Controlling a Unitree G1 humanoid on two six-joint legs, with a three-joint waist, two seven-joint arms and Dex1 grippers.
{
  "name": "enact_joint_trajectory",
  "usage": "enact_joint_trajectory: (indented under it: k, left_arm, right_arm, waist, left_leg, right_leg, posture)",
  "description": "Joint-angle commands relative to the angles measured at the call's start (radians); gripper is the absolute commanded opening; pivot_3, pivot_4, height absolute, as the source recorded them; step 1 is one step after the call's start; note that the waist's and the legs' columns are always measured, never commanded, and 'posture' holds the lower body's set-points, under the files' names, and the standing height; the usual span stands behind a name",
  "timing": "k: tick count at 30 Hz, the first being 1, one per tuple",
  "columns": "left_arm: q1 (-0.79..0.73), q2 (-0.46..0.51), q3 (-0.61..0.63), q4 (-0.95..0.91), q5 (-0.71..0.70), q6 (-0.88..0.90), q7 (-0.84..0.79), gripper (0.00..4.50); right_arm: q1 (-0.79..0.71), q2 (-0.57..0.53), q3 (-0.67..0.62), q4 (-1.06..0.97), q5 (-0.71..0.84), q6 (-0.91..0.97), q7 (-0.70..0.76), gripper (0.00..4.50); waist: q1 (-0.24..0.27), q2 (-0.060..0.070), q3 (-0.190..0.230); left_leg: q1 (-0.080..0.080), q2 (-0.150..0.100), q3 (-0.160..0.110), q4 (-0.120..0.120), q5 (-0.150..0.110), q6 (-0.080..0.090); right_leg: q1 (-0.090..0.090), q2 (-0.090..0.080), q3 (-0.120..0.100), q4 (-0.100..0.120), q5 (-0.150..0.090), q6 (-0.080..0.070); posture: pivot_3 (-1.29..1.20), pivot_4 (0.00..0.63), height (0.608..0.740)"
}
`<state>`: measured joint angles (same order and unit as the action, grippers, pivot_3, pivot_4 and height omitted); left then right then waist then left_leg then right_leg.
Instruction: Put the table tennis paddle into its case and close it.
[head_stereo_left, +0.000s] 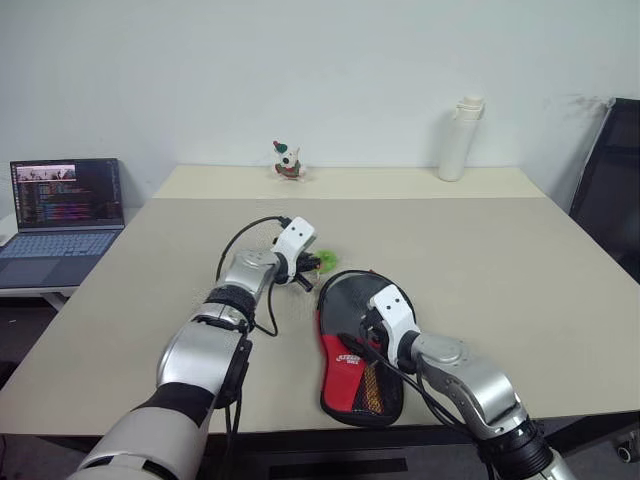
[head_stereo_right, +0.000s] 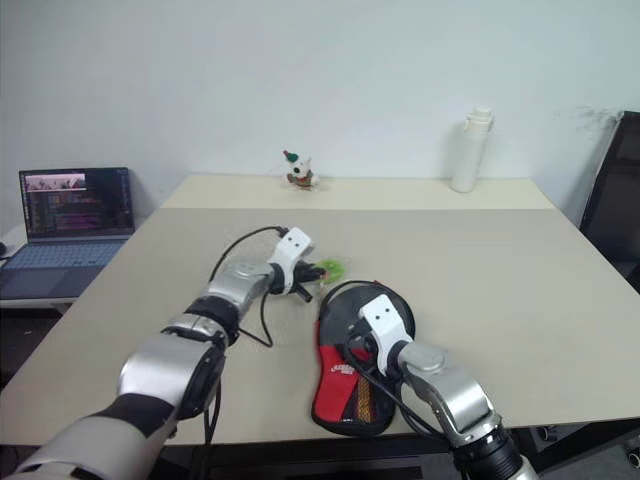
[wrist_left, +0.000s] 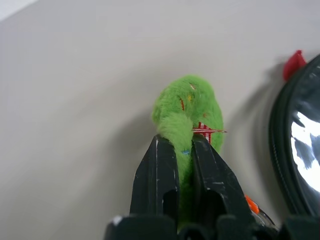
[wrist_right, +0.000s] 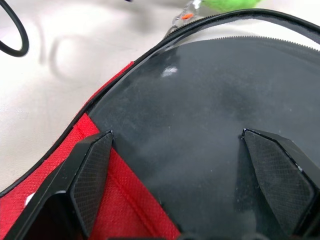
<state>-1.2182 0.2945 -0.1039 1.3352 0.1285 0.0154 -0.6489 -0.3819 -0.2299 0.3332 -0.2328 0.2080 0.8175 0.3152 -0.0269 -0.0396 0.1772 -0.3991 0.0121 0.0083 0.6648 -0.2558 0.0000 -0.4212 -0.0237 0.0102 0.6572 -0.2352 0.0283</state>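
The case (head_stereo_left: 345, 372) lies flat near the table's front edge, its red side with white logo and mesh pocket facing up. Inside its zipper rim (wrist_right: 250, 42) shows the smooth black panel of its cover; the table tennis paddle (wrist_right: 210, 100) is not in plain view. A fuzzy green tag (wrist_left: 187, 107) at the case's far end is pinched in my left gripper (wrist_left: 182, 142), which is shut on it just left of the case's round end (head_stereo_left: 345, 292). My right gripper (wrist_right: 195, 145) is open at the case's cover, one finger at the red fabric, the other at the black panel.
A laptop (head_stereo_left: 65, 215) sits on a side table at the far left. A white bottle (head_stereo_left: 460, 138) and a small toy figure (head_stereo_left: 288, 160) stand at the table's back edge. A black chair (head_stereo_left: 610, 180) is at the right. A black cable (head_stereo_left: 240, 245) loops off my left wrist.
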Motion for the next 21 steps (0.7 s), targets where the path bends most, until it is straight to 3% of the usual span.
enact_joint_trajectory:
  k: [1,13,21]
  left_arm:
    - [-0.063,-0.018,-0.007,0.005,0.044,-0.043,0.082,0.03]
    - [-0.126,-0.094,-0.070,0.032,0.198,-0.117,0.220,0.03]
    - [-0.188,-0.163,-0.181,0.040,0.344,-0.215,0.301,0.03]
  right_arm:
    - [0.048,-0.004,0.011,0.005,-0.013,0.072,-0.007,4.50]
    - [0.090,0.015,0.018,-0.061,-0.017,0.145,-0.028,4.50]
    - [0.123,0.031,0.030,-0.106,-0.022,0.182,-0.037,4.50]
  waist:
    - [0.000,0.000,0.000]
    - [0.000,0.000,0.000]
    - [0.001,0.000,0.000]
  left_leg:
    - [0.000,0.000,0.000,0.000,0.000,0.000]
    - [0.000,0.000,0.000,0.000,0.000,0.000]
    - [0.000,-0.001,0.000,0.000,0.000,0.000]
  right_leg:
    - [0.000,0.000,0.000,0.000,0.000,0.000]
    - [0.000,0.000,0.000,0.000,0.000,0.000]
    - [0.000,0.000,0.000,0.000,0.000,0.001]
  posture:
    - [0.00,0.150,0.740]
    - [0.00,0.150,0.740]
    - [0.00,0.150,0.740]
